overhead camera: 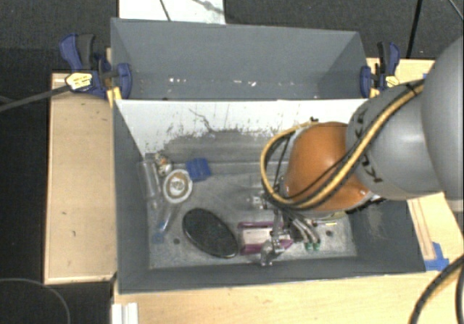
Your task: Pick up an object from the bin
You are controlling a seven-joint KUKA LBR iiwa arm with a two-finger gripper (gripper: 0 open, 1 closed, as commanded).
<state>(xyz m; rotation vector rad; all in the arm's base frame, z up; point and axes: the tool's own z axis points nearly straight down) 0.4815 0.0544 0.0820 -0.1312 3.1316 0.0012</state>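
Observation:
My gripper (274,244) is low over the bin's front middle, below the orange wrist cover. It is right against a small purple and white box-like thing (251,236) lying on the floor, and covers that thing's right end. A black oval pad (209,233) lies just left of the purple thing.
At the left of the bin lie a clear plastic thing with a round silver cap (176,185) and a small blue piece (197,169). The arm and its cables cover the bin's right half. The front wall is close below the gripper.

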